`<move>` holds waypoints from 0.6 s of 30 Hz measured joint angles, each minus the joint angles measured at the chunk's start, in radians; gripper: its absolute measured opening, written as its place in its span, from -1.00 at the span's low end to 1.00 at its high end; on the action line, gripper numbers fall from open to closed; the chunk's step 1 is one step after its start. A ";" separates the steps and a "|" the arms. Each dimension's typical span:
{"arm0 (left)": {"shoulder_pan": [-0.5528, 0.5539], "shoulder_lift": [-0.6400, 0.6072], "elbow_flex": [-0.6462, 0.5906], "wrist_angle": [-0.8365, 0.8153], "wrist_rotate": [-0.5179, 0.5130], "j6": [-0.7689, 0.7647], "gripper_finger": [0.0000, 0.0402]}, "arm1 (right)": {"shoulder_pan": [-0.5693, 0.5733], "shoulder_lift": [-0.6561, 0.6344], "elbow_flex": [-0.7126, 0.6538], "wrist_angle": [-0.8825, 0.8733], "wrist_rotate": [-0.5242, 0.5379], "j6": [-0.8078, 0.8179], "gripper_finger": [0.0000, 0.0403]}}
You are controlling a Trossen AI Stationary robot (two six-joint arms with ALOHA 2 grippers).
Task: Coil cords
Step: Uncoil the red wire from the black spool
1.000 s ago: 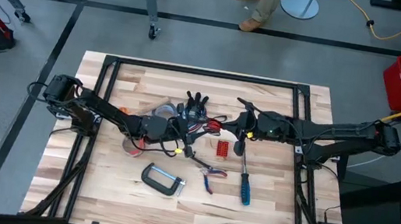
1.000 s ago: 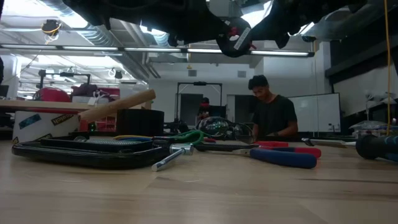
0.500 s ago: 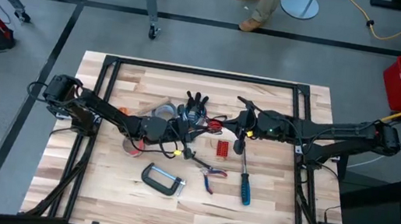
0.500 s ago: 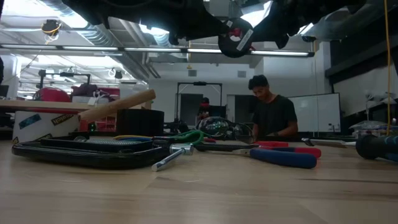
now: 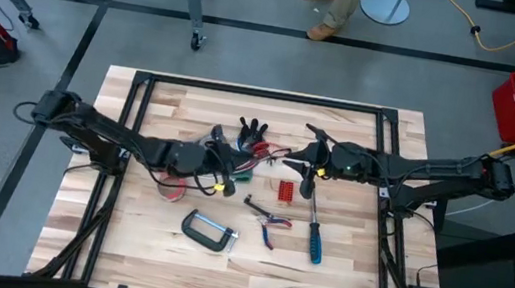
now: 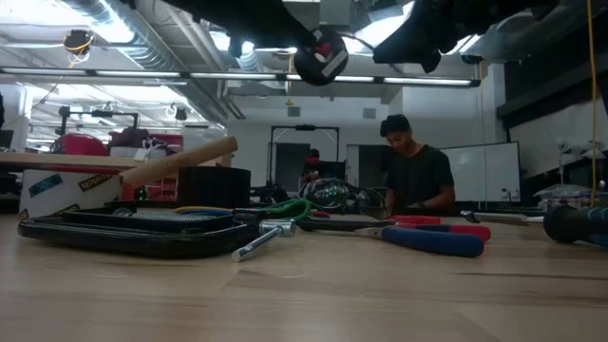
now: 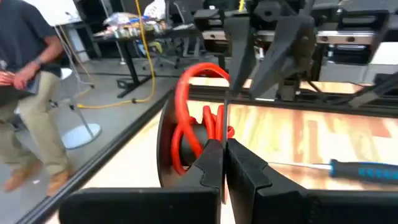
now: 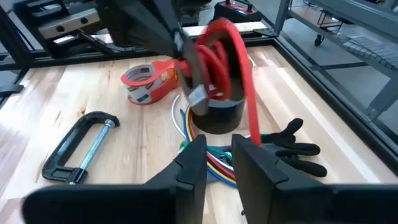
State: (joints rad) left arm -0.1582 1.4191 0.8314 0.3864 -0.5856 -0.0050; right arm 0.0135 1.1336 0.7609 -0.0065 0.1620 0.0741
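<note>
My left gripper (image 7: 224, 163) has its two dark fingers pressed nearly together on the red cord (image 7: 186, 118), which loops up in front of them, and in the overhead view it hangs above the middle of the table (image 5: 122, 246), just left of the centre. My right gripper (image 8: 219, 158) is drawn almost shut as well, with only a narrow slit between its fingers, and it holds nothing. Between the two grippers the red cord arches clear of the wood. From table height a coiled bundle (image 6: 320, 55) hangs high under the arms, well above the boards. The remaining cords (image 8: 217, 158), white, yellow, blue and green, lie in a loose heap on the table just under my right fingers, beside the grey tape roll (image 8: 217, 115) and touching the black glove (image 8: 292, 149). The orange tape roll (image 8: 146, 84) sits near the grey one, toward my left arm. Toward the near edge I have the C-clamp (image 5: 208, 230), the pliers (image 5: 274, 229) and the blue-handled screwdriver (image 5: 313, 235), all apart from one another. The near strip of tabletop and both side margins show bare wood, while the black frame (image 5: 265, 94) lines the far edge.
</note>
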 joint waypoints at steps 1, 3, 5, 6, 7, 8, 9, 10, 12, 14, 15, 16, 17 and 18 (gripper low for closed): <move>-0.001 -0.005 0.000 -0.012 0.016 -0.012 -1.00 | 0.000 0.000 0.000 0.003 0.000 0.000 -0.55; -0.007 -0.007 0.000 -0.011 0.030 -0.017 -1.00 | 0.000 0.000 0.000 0.003 0.000 0.000 -0.50; -0.014 -0.007 0.000 -0.005 0.033 -0.018 -1.00 | 0.000 0.000 0.000 0.004 0.000 0.000 -0.45; -0.018 -0.007 0.000 0.004 0.036 -0.024 -1.00 | 0.000 0.000 0.000 0.004 0.001 0.000 -0.43; -0.020 -0.007 0.000 0.014 0.036 -0.032 -1.00 | 0.000 0.000 0.000 0.004 0.001 0.000 -0.41; -0.024 -0.007 0.000 0.021 0.037 -0.034 -1.00 | 0.000 0.000 0.000 0.003 0.001 0.000 -0.39; -0.027 -0.007 0.000 0.024 0.039 -0.034 -1.00 | 0.000 0.000 0.000 0.003 0.001 0.000 -0.38; -0.029 -0.007 0.000 0.022 0.039 -0.033 -1.00 | 0.000 0.000 0.000 0.003 0.001 0.000 -0.37; -0.031 -0.007 0.000 0.022 0.038 -0.035 -1.00 | 0.000 0.000 0.000 0.000 0.001 0.004 -0.36; -0.031 -0.007 0.000 0.022 0.038 -0.038 -1.00 | 0.000 0.000 0.000 -0.007 0.001 0.011 -0.36; -0.031 -0.007 0.000 0.022 0.038 -0.039 -1.00 | 0.000 0.000 0.000 -0.012 0.001 0.021 -0.36; -0.031 -0.007 0.000 0.021 0.038 -0.038 -1.00 | 0.000 0.000 0.000 -0.018 0.001 0.029 -0.36; -0.031 -0.007 0.000 0.020 0.038 -0.036 -1.00 | -0.001 0.000 0.000 -0.022 0.001 0.034 -0.36; -0.031 -0.007 0.000 0.020 0.038 -0.033 -1.00 | -0.001 0.000 0.000 -0.028 0.000 0.035 -0.36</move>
State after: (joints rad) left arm -0.1890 1.4117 0.8310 0.4068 -0.5472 -0.0380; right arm 0.0128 1.1339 0.7612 -0.0344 0.1624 0.1088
